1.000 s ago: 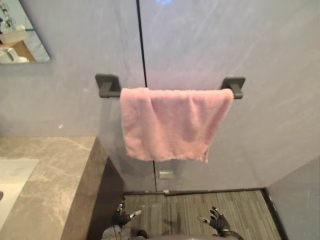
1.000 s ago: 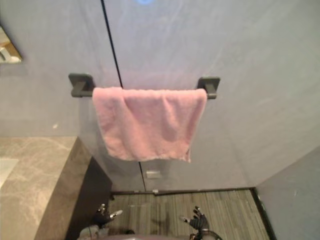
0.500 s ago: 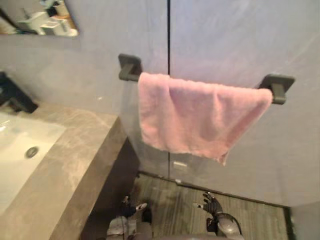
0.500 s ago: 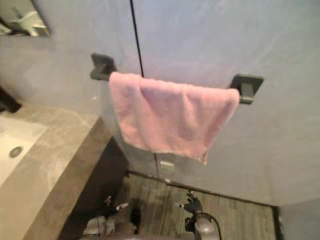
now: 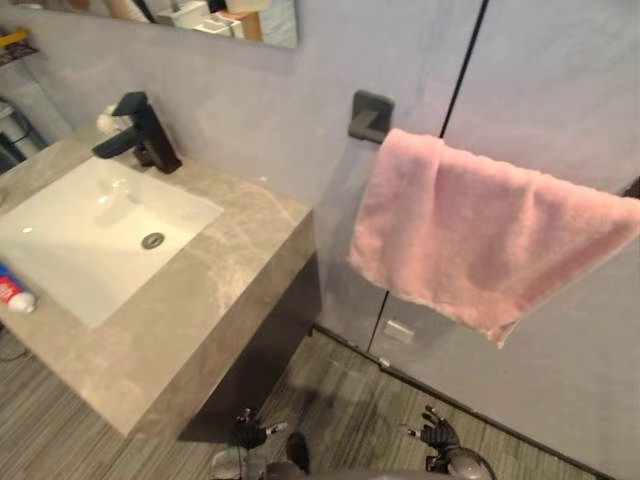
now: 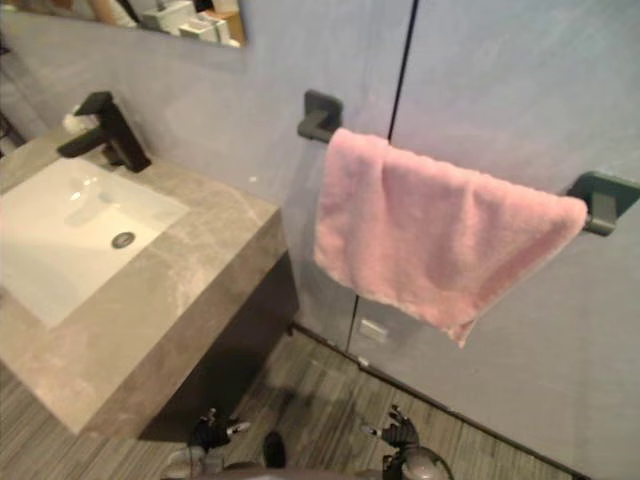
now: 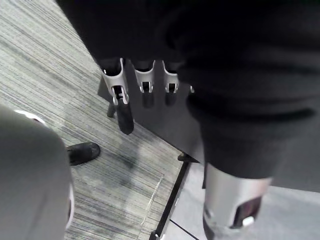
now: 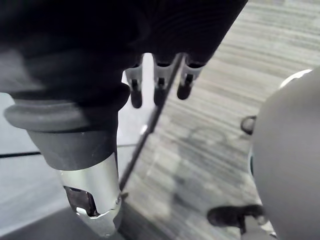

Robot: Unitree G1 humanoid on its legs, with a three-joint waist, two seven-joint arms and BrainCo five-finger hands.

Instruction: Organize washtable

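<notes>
The washtable is a grey marble counter (image 5: 235,290) with a white sink (image 5: 90,235) set in it and a black faucet (image 5: 140,135) at the back. A small red, white and blue tube (image 5: 12,293) lies at the sink's near left edge. My left hand (image 5: 247,432) and right hand (image 5: 435,433) hang low over the striped floor, well below the counter. In the wrist views the left hand's fingers (image 7: 120,95) and the right hand's fingers (image 8: 160,85) are relaxed and hold nothing.
A pink towel (image 5: 480,240) hangs over a black bar whose bracket (image 5: 370,117) is fixed to the grey wall right of the counter. A mirror (image 5: 200,12) is above the sink. Striped grey floor (image 5: 340,400) lies between the counter's end and the wall.
The camera has turned left, bringing the sink, faucet and tube into the picture and shifting the towel right. Both hands stay low, holding nothing.
</notes>
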